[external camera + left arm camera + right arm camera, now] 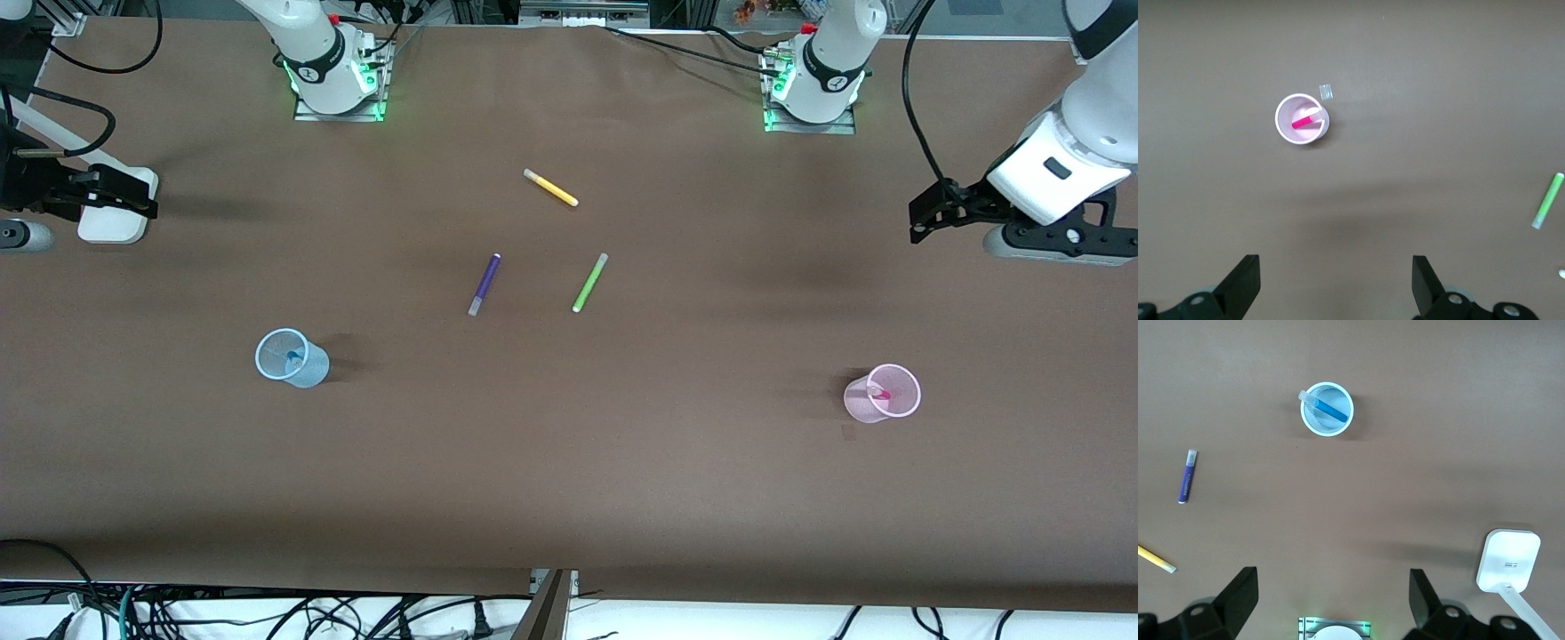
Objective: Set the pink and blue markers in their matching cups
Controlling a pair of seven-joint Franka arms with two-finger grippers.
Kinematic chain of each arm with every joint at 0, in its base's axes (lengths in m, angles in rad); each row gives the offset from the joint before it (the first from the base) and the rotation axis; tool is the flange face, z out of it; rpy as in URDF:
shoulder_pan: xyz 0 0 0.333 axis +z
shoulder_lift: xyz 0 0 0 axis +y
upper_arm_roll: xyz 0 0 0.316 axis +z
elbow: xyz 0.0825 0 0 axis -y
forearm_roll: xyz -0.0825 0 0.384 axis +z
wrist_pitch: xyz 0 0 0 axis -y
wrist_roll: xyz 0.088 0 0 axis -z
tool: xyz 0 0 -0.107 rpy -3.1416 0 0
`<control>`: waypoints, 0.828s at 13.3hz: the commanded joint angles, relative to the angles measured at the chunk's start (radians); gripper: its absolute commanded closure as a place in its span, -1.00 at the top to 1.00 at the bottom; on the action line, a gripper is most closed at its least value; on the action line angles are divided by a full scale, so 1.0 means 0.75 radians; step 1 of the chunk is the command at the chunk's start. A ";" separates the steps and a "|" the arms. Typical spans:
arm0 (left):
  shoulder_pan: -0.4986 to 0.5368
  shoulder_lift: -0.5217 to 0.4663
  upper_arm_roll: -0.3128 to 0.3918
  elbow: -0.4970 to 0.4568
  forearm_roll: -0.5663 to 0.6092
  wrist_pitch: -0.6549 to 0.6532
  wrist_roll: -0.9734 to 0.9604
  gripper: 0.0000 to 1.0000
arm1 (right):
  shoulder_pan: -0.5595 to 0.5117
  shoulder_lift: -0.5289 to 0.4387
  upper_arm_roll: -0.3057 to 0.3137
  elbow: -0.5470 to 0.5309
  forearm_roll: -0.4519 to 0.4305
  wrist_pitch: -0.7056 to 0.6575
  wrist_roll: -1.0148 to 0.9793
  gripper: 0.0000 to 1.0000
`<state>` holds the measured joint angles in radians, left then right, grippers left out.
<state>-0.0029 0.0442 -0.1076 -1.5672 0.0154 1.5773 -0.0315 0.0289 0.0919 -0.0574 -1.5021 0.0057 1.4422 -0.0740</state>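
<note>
The light blue cup [311, 369] stands upright toward the right arm's end of the table, and the blue marker [292, 357] leans inside it. The light pink cup [855, 400] stands upright toward the left arm's end, with the pink marker [880, 393] inside. My left gripper [917, 222] is open and empty, held high over the table's end, away from the pink cup [1279, 120] and its marker [1305, 121]. My right gripper [133, 194] is open and empty over the other end, away from the blue cup [1305, 413] and its marker [1331, 409].
A purple pen [484, 284], a green pen [589, 283] and a yellow pen [551, 188] lie loose mid-table, farther from the front camera than the cups. A white box [111, 222] sits below my right gripper. A small scrap [1325, 91] lies beside the pink cup.
</note>
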 commanded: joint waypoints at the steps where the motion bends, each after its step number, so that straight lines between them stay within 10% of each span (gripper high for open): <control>1: 0.016 0.111 -0.012 0.196 -0.018 -0.144 0.015 1.00 | -0.004 0.012 0.003 0.033 -0.020 -0.009 0.015 1.00; 11: 0.018 0.109 -0.012 0.185 -0.021 -0.158 0.015 1.00 | -0.004 0.012 0.001 0.033 -0.020 -0.007 0.015 1.00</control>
<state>-0.0009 0.1108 -0.1084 -1.4612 0.0154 1.4852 -0.0311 0.0281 0.0919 -0.0585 -1.5020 0.0050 1.4431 -0.0740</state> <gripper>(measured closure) 0.000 0.000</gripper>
